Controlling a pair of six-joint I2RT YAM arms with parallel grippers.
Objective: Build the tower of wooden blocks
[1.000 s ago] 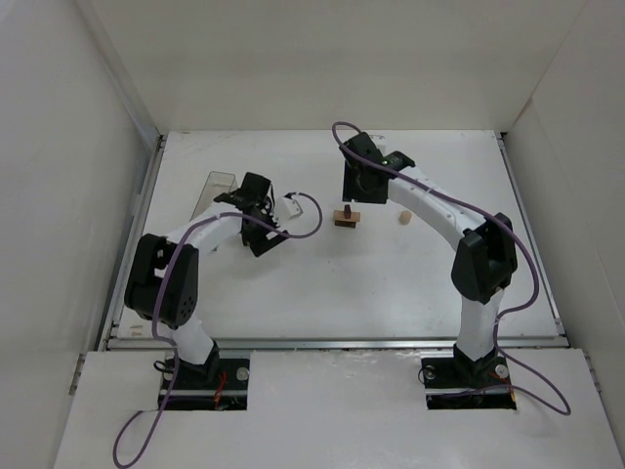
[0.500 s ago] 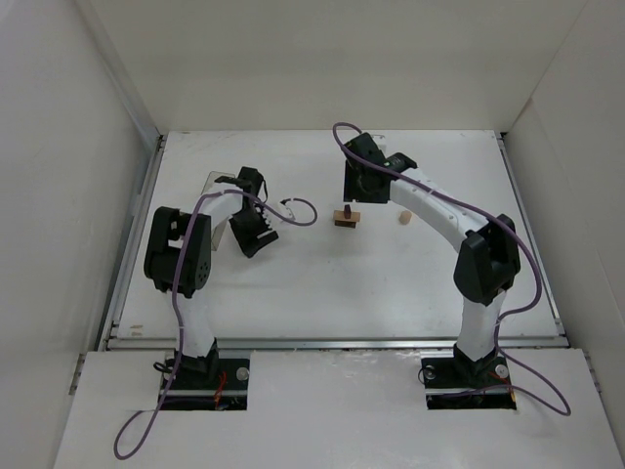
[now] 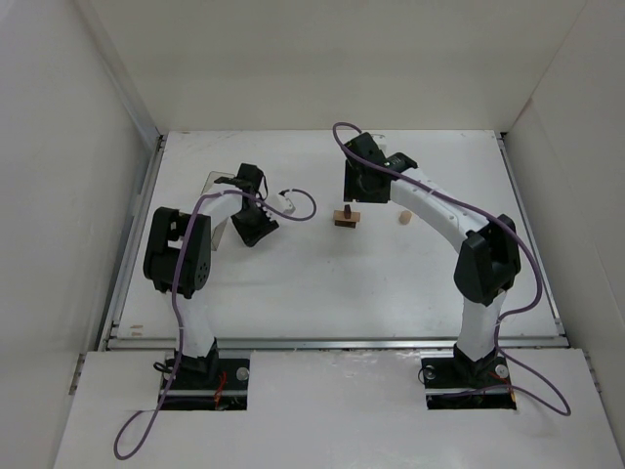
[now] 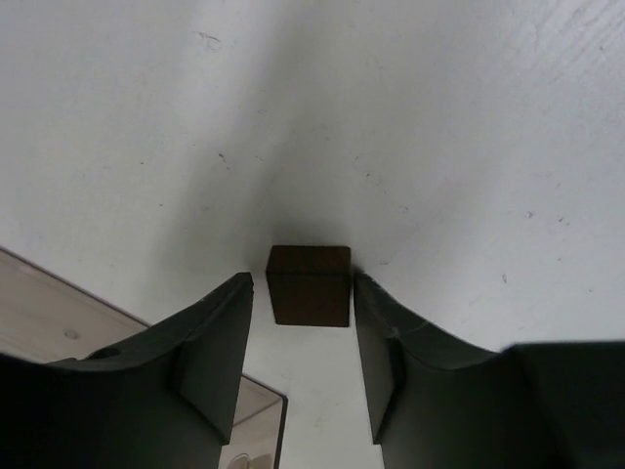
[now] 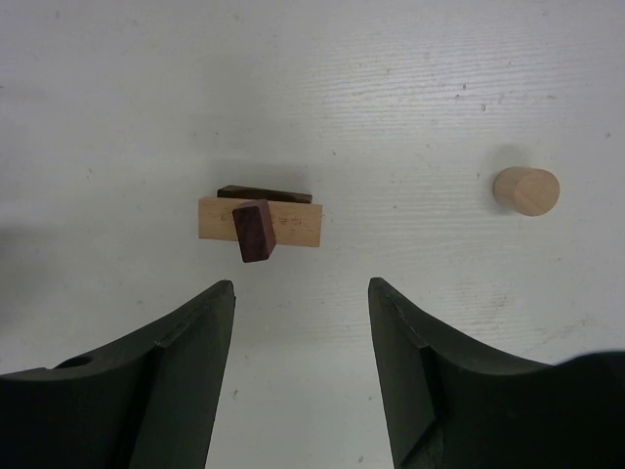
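A dark brown cube (image 4: 309,284) sits on the white table between the fingertips of my left gripper (image 4: 303,293). The right finger touches its side and a thin gap shows at the left finger, so the jaws stand narrowly open around it. From above, that gripper (image 3: 252,227) hides the cube. A flat tan slab (image 5: 288,223) lies mid-table with a tilted dark cube (image 5: 254,232) on it and a dark piece (image 5: 264,193) under its far edge. My right gripper (image 5: 301,285) hangs open and empty just short of the slab. A pale cylinder (image 5: 526,191) lies to the right.
A clear plastic box (image 3: 223,191) stands just left of the left gripper, and its edge (image 4: 256,430) shows between the left fingers. White walls enclose the table on three sides. A purple cable loops beside each wrist.
The left arm folded back and its gripper swung down onto the table near the clear box, its jaws narrowing around the dark cube. The right arm has not moved.
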